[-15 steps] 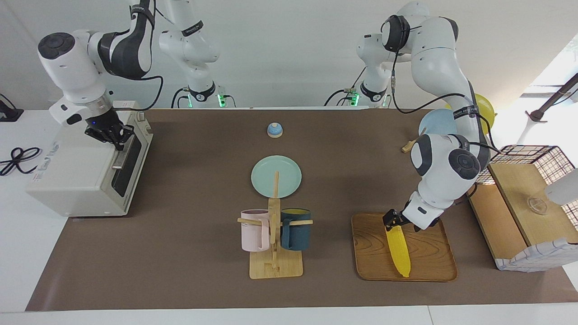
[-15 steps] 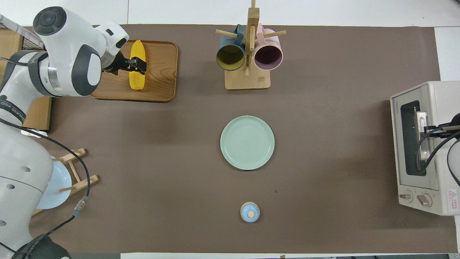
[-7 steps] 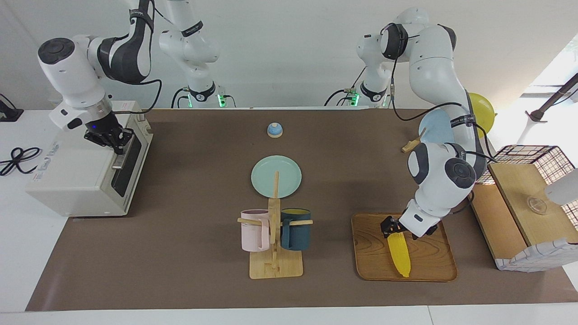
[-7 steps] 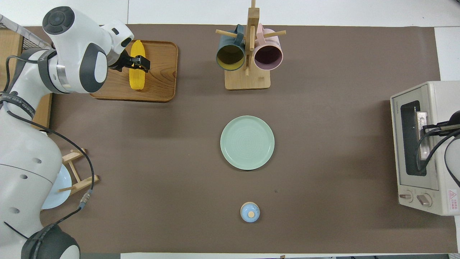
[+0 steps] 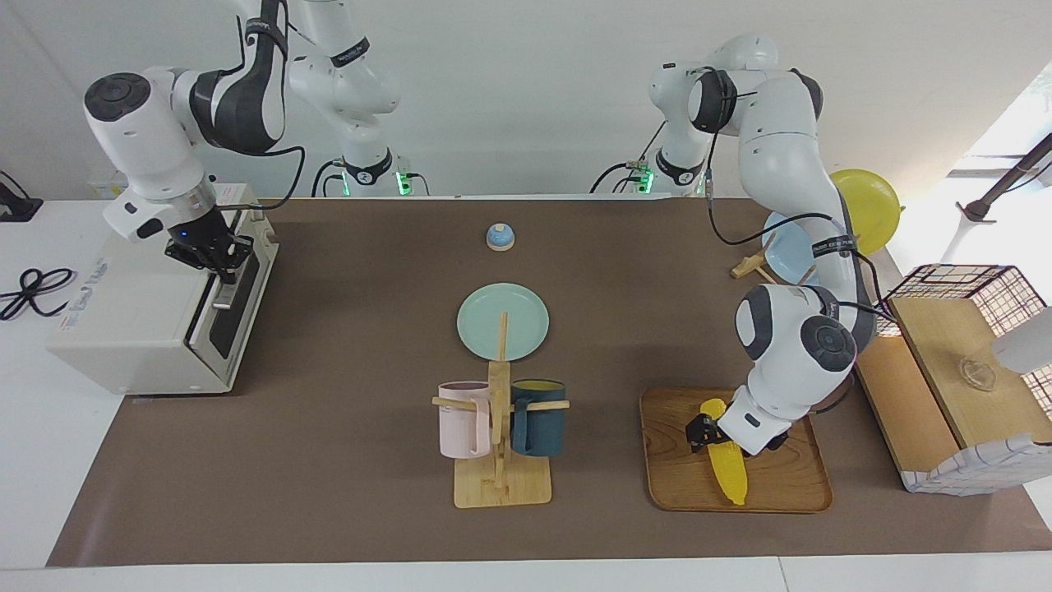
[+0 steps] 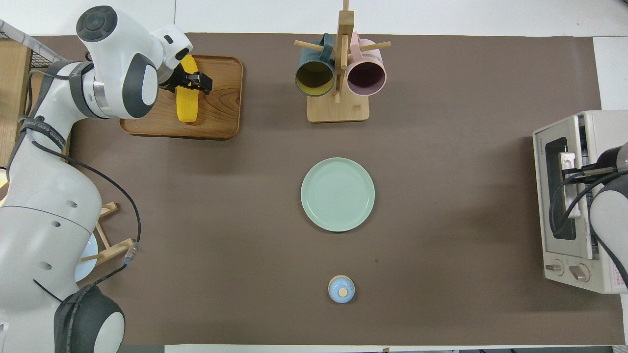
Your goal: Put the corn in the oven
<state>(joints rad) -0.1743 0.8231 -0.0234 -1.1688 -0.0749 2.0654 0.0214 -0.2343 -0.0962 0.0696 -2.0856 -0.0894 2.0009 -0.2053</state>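
The yellow corn lies on a wooden tray toward the left arm's end of the table. My left gripper is low over the cob's middle, open, with a finger on either side of it. The off-white oven stands at the right arm's end. My right gripper is shut on the oven's metal door handle. The dark glass door is tipped slightly out at its top.
A green plate lies mid-table. A wooden mug rack with a pink and a dark blue mug stands beside the tray. A small blue knob sits near the robots. A wooden crate stands past the tray.
The left gripper has slid along the corn from its end to its middle and come lower. The right gripper has drawn the handle outward, and the door's top has tipped out.
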